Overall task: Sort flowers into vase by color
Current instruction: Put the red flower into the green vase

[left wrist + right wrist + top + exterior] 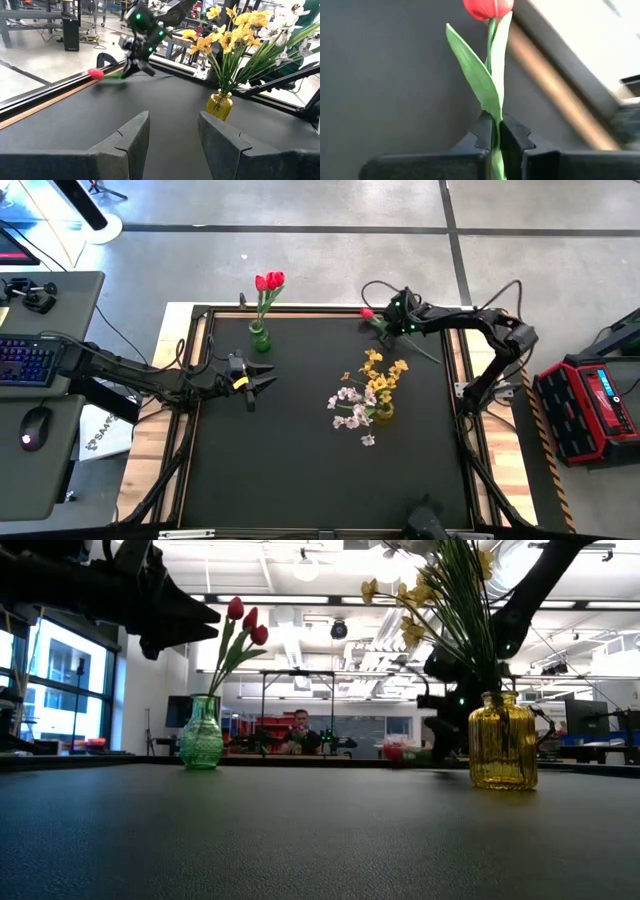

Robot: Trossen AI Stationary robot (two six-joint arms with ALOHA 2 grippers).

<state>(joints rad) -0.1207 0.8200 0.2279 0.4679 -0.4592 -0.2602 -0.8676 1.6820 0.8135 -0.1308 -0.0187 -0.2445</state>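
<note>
My right gripper (387, 321) is near the table's far edge, shut on a red tulip (487, 7) with a long green stem. Its bloom (367, 313) points toward the far rail. A green vase (259, 337) at the far left holds red tulips (270, 281). Mid-table, a yellow vase (384, 411) holds the yellow spray (383, 373) and the white-pink spray (351, 408). My left gripper (264, 383) hovers open beside the green vase, on its near side, pointing right. My right gripper pinches the tulip's stem (495, 134) between its two fingers, just below the long leaf (476, 75) and some way down from the bloom. The fingers lie across the stem. The rest of the stem (425, 352) trails toward the table's right side. I cannot tell whether the bloom (96, 73) rests on the table.
The black table mat (300, 470) has a raised wooden rail (55, 97) along its far edge. A person (300, 730) sits in the room beyond the table. A keyboard (28, 361) and mouse (32, 428) sit on a desk to the left.
</note>
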